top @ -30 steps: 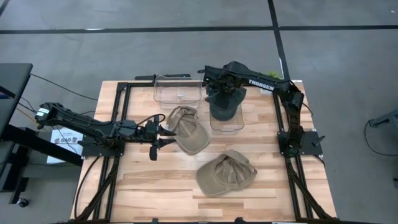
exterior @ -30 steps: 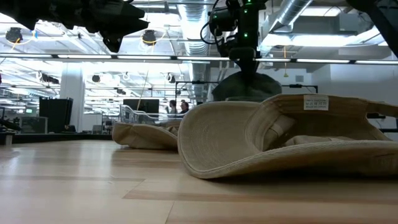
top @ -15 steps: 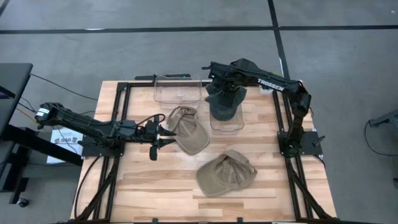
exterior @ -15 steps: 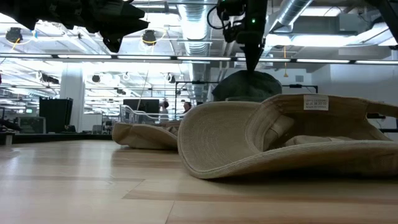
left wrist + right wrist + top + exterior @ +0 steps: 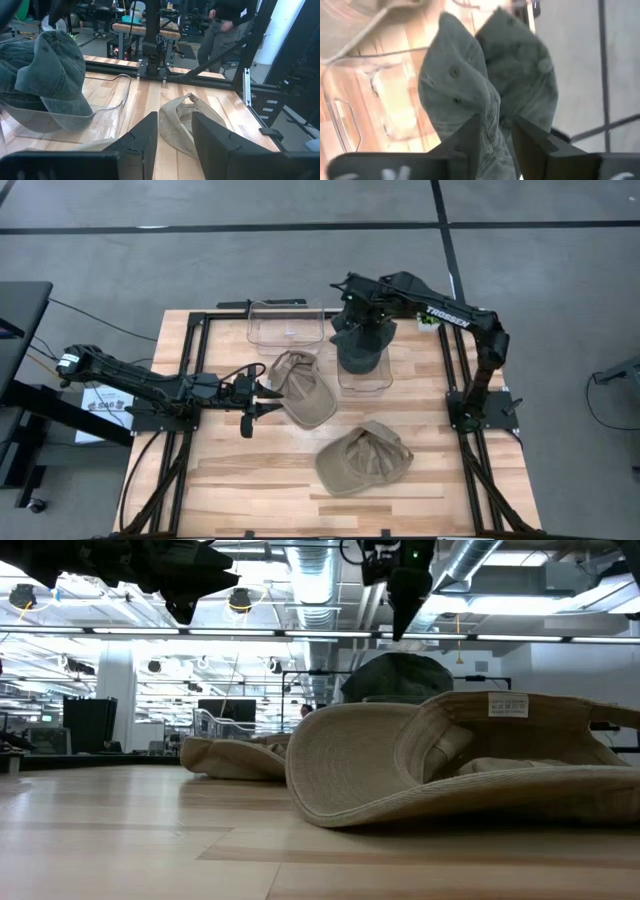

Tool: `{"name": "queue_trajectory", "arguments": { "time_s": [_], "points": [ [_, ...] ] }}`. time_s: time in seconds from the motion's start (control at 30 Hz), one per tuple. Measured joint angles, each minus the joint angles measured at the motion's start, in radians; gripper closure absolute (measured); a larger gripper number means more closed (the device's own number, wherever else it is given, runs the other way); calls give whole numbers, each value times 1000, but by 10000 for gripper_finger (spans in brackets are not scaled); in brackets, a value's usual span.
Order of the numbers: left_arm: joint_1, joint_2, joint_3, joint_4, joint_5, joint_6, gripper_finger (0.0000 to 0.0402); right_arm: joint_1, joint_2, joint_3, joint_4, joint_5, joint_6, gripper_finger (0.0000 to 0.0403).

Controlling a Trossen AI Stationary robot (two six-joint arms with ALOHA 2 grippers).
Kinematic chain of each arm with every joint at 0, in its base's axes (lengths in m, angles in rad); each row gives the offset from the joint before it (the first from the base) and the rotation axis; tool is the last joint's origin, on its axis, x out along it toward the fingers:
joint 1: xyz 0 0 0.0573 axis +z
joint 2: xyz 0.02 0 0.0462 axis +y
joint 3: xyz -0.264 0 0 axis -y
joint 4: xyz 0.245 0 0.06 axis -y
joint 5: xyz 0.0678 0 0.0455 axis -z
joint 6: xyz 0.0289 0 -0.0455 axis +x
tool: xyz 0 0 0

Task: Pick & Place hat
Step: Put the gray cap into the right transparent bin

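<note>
A tan hat [image 5: 364, 458] lies upturned at the worktop's [image 5: 250, 475] near edge. Mid-table, the left hand [image 5: 262, 392] rests partly open beside a second tan hat [image 5: 302, 388], gripping nothing. Farther back, the right hand [image 5: 362, 318], fingers slightly parted, hovers just above the dark green hat [image 5: 362, 348] sitting in a clear bin [image 5: 364, 380].

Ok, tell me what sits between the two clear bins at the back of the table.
Nothing: in the high view only a narrow strip of bare wooden table separates the empty clear bin from the clear bin holding the dark green cap.
</note>
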Motion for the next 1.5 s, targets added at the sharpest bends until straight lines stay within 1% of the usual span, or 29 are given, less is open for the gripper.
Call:
{"name": "queue_trajectory", "arguments": {
  "time_s": [0.17, 0.23, 0.33, 0.4, 0.47, 0.53, 0.63, 0.83, 1.0, 1.07, 1.13, 1.2, 1.27, 1.4, 1.5],
  "points": [
    [0, 0, 0, -1, 0, 0, 284, 20, -32, 0, 69, -5, -33, 389],
    [0, 0, 0, -3, 0, 0, 284, 31, -40, 0, 96, -42, -27, 395],
    [0, 0, 0, -7, 0, 0, 284, 58, -36, 0, 134, -158, 0, 390],
    [0, 0, 0, -8, 0, 0, 284, 84, -21, 0, 148, -199, 3, 396],
    [0, 0, 0, -8, 0, 0, 284, 112, 1, -8, 177, -174, 25, 401],
    [0, 0, 0, -8, 0, 0, 284, 138, 22, -30, 217, -124, 55, 399],
    [0, 0, 0, -8, 0, 0, 284, 167, 56, -61, 223, -53, 78, 402],
    [0, 0, 0, -8, 0, 4, 284, 174, 115, -71, 202, 33, 108, 402],
    [0, 0, -1, -8, 0, 5, 284, 145, 155, -73, 228, 48, 98, 402],
    [0, 0, -1, -8, 0, 5, 284, 135, 175, -71, 274, 47, 81, 402],
    [0, 0, -1, -7, 0, 5, 284, 118, 184, -72, 267, 47, 71, 402],
    [0, 0, -1, -8, 0, 7, 284, 106, 199, -70, 298, 48, 63, 403],
    [-2, 0, -1, -7, 0, 7, 284, 91, 213, -72, 284, 47, 55, 403],
    [-5, 0, -1, -7, 0, 7, 284, 63, 211, -72, 306, 56, 54, 403],
    [-5, 0, -1, -7, 0, 7, 284, 49, 208, -72, 334, 93, 54, 403]
  ]
}}
